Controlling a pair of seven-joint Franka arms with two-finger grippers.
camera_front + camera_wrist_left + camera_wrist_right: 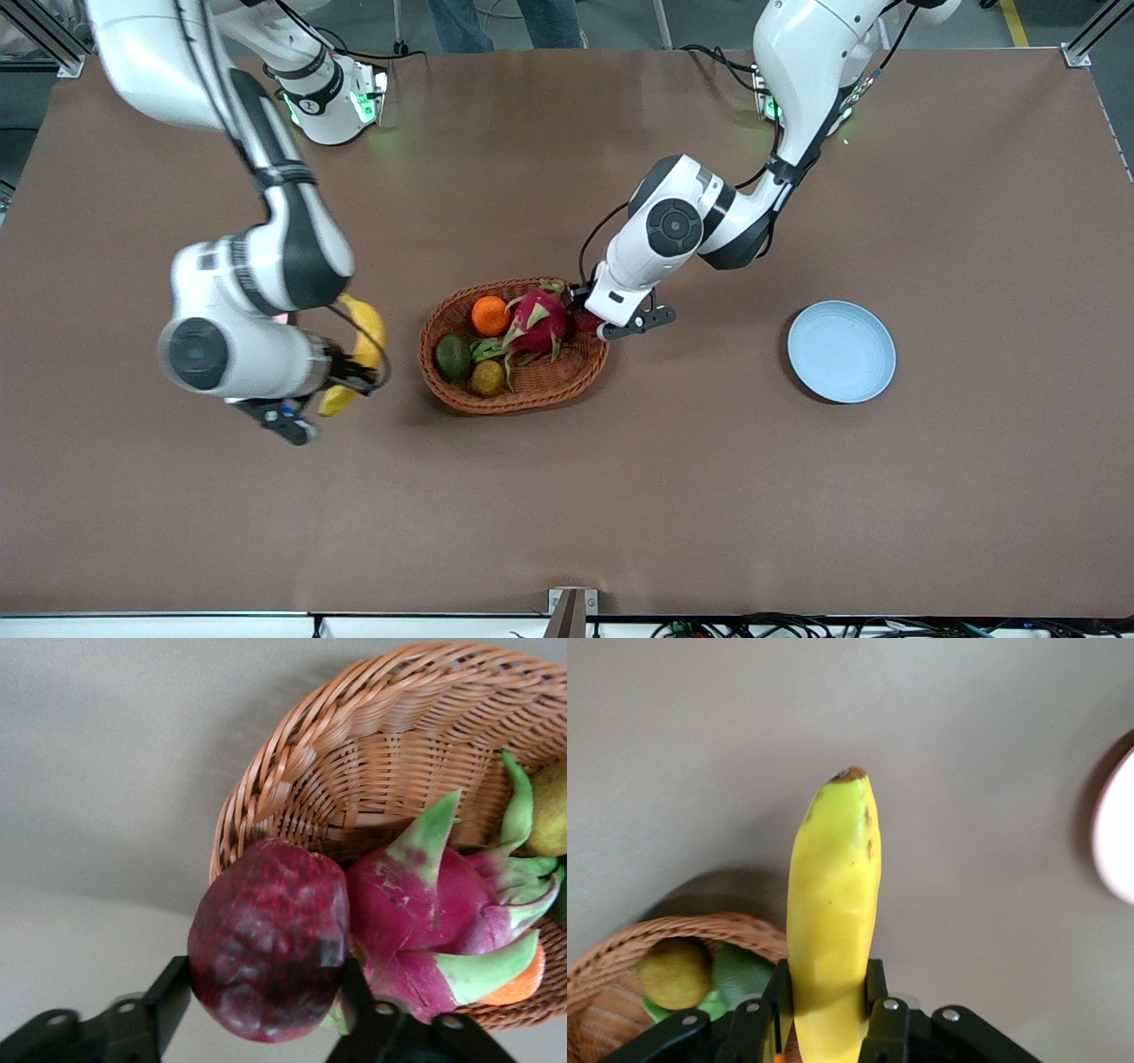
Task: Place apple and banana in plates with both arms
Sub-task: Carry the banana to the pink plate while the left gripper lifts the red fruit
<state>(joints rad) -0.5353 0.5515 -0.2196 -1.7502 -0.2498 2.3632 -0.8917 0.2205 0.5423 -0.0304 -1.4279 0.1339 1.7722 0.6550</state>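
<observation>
Banana point(359, 350) comes first, at the right arm's end of the table: it hangs in the air over bare table point(567, 496) beside the basket point(532, 390), clamped between the fingers point(776, 1005) of the right gripper point(341, 377). In the right wrist view its dark tip points away from the gripper, and the edge of the pink plate point(1116, 837) shows on the table.

The basket sits mid-table, holding an orange point(489, 315), a dragon fruit point(537, 323), an avocado point(453, 357) and a small yellow-green fruit point(486, 377).

The left gripper point(586, 321) is over the basket's rim at the left arm's end, its fingers point(168, 1001) closing on the apple point(268, 939), which touches the dragon fruit.

The blue plate point(842, 351) lies well apart toward the left arm's end.
</observation>
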